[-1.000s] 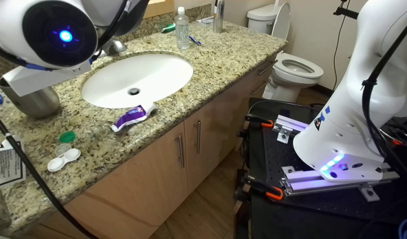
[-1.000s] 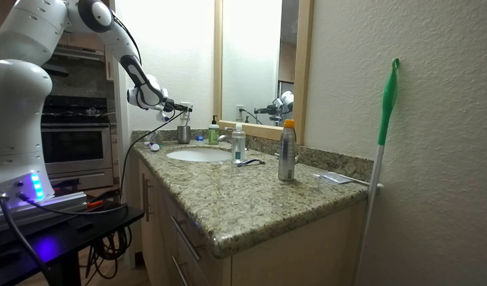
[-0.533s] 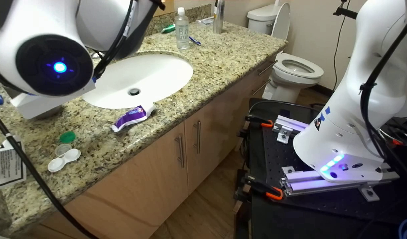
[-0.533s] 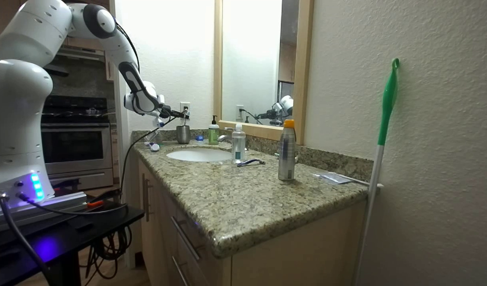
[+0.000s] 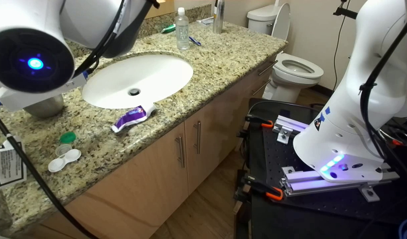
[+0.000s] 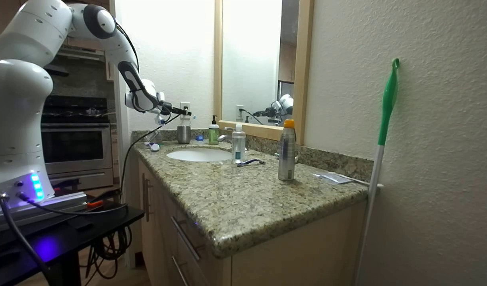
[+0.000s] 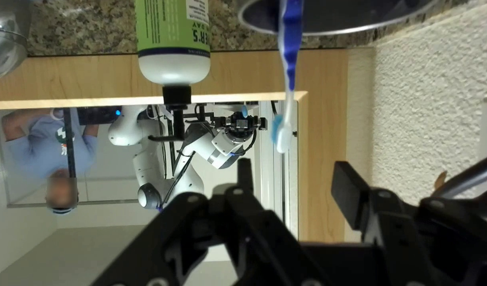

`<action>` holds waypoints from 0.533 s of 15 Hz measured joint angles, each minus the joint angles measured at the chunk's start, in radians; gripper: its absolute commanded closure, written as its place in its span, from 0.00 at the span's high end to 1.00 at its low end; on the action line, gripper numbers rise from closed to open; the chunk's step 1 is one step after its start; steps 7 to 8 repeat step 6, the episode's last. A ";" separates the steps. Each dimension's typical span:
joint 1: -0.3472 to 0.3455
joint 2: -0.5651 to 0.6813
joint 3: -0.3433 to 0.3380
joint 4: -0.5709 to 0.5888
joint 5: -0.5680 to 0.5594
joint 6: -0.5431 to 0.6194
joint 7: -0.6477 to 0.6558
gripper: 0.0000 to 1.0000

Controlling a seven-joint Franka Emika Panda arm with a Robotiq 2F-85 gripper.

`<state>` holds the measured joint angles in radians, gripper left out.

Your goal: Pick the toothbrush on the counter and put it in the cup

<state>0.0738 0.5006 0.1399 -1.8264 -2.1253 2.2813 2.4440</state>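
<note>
While my gripper [image 7: 293, 172] hangs near the cup [image 6: 183, 135], higher than its rim, the two fingers [image 7: 348, 192] stand apart and clamp nothing. Just ahead of their gap is the toothbrush [image 7: 292, 35], head up and leaning, its blue handle running down into the cup; the wrist view cuts off its lower end, so I can't see how it rests. By my judgement the pick and the placing are done, and all that is left is backing away without snagging it. Near the cup on the speckled surface [image 6: 227, 194] stands a green soap bottle [image 6: 213, 134], and a sink [image 5: 140, 76] is set in, with a purple toothpaste tube [image 5: 133, 116] by its edge. Farther out, a wood-framed mirror [image 6: 249, 59] rises over the surface, and a toilet [image 5: 294, 80] stands past its end.
</note>
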 measured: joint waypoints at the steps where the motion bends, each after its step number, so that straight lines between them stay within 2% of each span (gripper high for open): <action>1: -0.002 -0.011 0.000 0.006 0.007 0.002 0.000 0.92; 2: -0.003 -0.030 0.001 0.011 0.028 0.008 -0.010 0.99; 3: -0.003 -0.056 0.004 0.017 0.066 0.016 -0.041 1.00; 6: -0.001 -0.185 0.010 0.013 0.118 0.034 -0.071 1.00; 8: -0.001 -0.185 0.010 0.013 0.118 0.034 -0.071 1.00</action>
